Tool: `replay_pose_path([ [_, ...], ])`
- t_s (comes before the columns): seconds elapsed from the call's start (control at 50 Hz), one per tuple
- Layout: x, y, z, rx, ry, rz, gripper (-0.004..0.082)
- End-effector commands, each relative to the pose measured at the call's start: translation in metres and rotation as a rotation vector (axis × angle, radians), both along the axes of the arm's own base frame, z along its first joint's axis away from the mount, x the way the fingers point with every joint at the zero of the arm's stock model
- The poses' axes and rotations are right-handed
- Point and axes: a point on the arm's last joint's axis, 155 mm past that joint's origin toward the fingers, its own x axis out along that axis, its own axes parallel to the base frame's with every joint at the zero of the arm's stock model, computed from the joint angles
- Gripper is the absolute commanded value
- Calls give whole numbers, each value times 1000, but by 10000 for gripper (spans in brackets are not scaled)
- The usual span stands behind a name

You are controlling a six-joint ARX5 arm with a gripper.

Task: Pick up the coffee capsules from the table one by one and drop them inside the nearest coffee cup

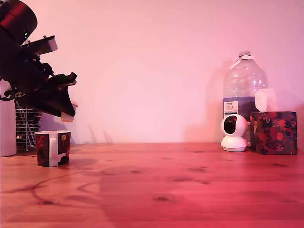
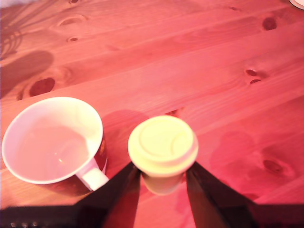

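Arm [image 1: 23, 71]: cut off by the exterior view's left and top edges; we see no base.
Gripper [image 2: 163, 178]: fingers run off the wrist picture's edge; the tips are partly hidden behind the capsule [image 2: 163, 145].
Capsule: in the exterior view only a pale end shows past the dark fingers.
Wire rack [image 1: 26, 126]: top hidden behind the arm; we cannot make out its contents.
White cylinder [image 1: 7, 128]: cut by the exterior view's left edge.
Bottle [image 1: 243, 80]: label too small for us to read.

Over at the exterior view's right a big clear water bottle [image 1: 244, 92] is standing behind a small white round camera [image 1: 234, 132] and a dark floral tissue box [image 1: 274, 132], while a white cylinder [image 1: 7, 127] and wire rack [image 1: 26, 127] are sitting at the left edge.
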Motion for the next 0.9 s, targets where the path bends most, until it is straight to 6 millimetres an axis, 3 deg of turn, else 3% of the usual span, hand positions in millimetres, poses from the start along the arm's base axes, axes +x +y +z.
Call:
replay_pose_path([
  [0.0,2,-2,0,-9,-15,-1,216],
  [0.54,2,-2,0,-8,-15,1,216],
  [0.88,12,33,-1,17,-21,97,216],
])
